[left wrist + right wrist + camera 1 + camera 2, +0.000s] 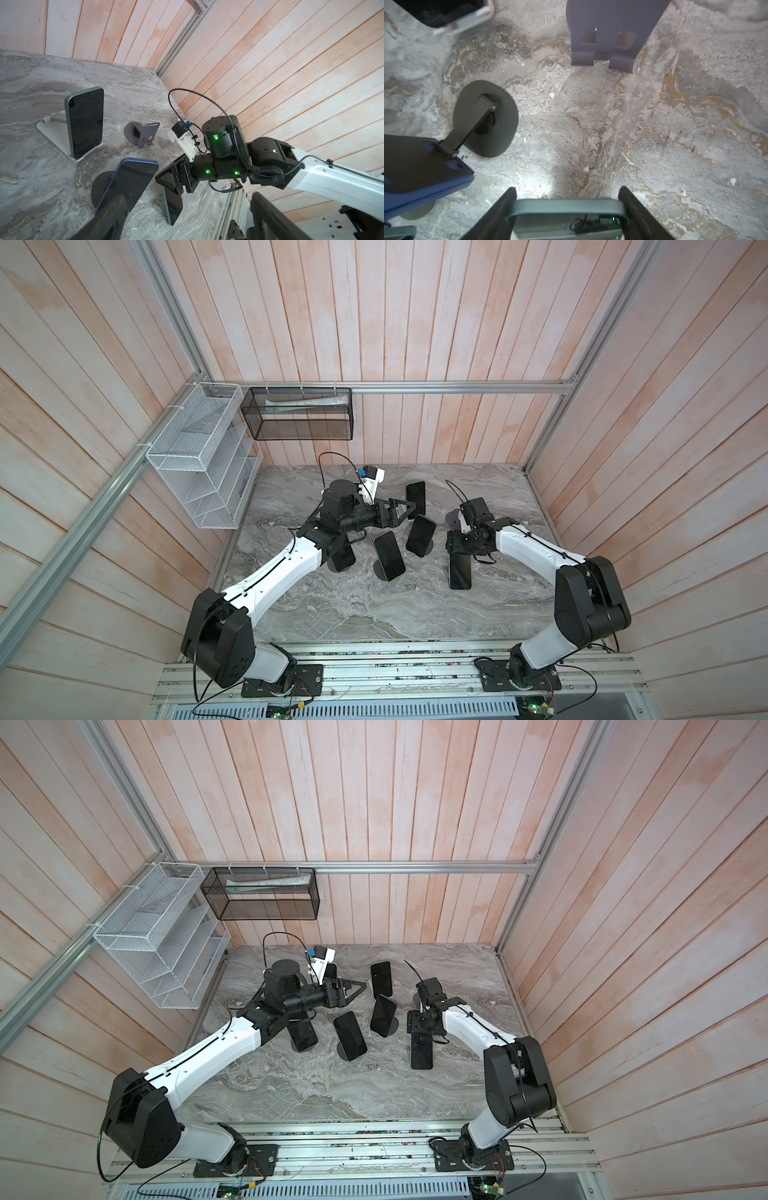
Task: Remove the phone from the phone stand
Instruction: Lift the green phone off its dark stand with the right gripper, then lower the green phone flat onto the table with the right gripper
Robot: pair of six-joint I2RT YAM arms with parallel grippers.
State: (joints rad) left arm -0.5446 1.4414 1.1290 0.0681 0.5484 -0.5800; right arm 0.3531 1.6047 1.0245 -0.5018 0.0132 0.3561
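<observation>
1. The right claw [568, 194] is clamped on the phone [566, 207]. One finger presses on each long edge, close to one end, and the rest of the slab runs back under the wrist.
2. So the phone is in the claw and off the stand [608, 31]. Whether its far end touches the table [675, 124] I cannot tell.
3. The stand sits just ahead of the fingertips, its two lips holding nothing. Judging by that, the lift-out looks done and only the setting down is left.
4. Handling, as a judgement: the phone is a stiff, flat slab of glass and metal, of middling weight. Its sides are smooth, so it may slip or swing in a grip so near the end. A hold across the long edges nearer the middle would be steadier. Glass fares badly on stone, so it should go down gently and flat.
5. Near the claw, to one side, a blue phone [425, 193] leans on a round stand [488, 118]. A swing of the held phone could knock it.
6. Further off, the left claw [407, 509] hangs with its fingers apart, holding nothing.
</observation>
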